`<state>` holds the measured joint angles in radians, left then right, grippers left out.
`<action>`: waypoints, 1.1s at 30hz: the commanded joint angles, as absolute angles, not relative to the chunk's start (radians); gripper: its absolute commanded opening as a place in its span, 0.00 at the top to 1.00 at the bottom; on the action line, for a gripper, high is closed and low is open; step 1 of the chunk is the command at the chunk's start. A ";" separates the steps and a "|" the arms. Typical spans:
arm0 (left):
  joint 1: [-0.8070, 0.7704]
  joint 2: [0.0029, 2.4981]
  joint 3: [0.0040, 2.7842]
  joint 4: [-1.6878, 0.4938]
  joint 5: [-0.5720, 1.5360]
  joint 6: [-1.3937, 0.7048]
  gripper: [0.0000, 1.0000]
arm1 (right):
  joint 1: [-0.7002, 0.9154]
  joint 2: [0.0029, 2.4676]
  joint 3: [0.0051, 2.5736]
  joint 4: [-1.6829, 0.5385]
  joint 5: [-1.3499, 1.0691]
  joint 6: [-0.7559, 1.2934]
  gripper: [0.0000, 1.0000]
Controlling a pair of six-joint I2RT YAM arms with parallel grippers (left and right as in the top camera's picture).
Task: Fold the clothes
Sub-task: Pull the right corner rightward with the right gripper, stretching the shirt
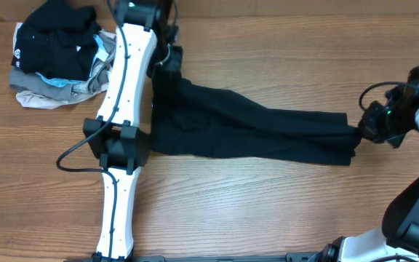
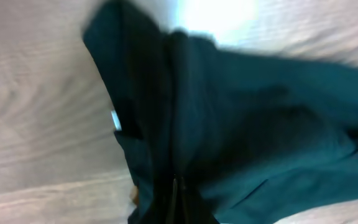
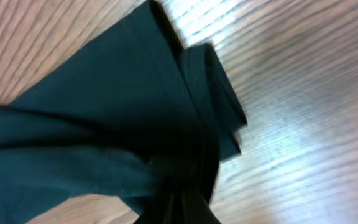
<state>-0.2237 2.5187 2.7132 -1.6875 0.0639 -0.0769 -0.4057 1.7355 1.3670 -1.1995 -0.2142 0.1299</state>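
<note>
A dark teal-black garment (image 1: pixel 246 131), pants by the look of it, lies stretched across the middle of the wooden table. My left gripper (image 1: pixel 167 62) is shut on its upper left end; in the left wrist view the cloth (image 2: pixel 241 124) bunches into the closed jaws (image 2: pixel 176 199). My right gripper (image 1: pixel 366 131) is shut on the garment's right end; in the right wrist view the hem (image 3: pixel 135 106) folds into the closed jaws (image 3: pixel 176 208). The cloth hangs taut between both grippers.
A pile of other clothes (image 1: pixel 60 54), black, grey, light blue and beige, sits at the table's back left corner. The left arm's white links (image 1: pixel 122 138) lie just left of the garment. Bare wood shows in front of the garment.
</note>
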 commanded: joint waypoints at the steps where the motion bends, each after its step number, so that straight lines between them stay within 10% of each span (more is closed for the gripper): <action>1: -0.243 2.490 2.657 -1.690 0.007 -0.094 0.96 | -0.410 1.730 1.339 -1.140 -0.237 0.123 0.96; 33: -0.286 2.256 2.125 -1.592 0.053 -0.048 0.96 | -0.411 1.794 1.335 -1.020 -0.238 0.123 0.94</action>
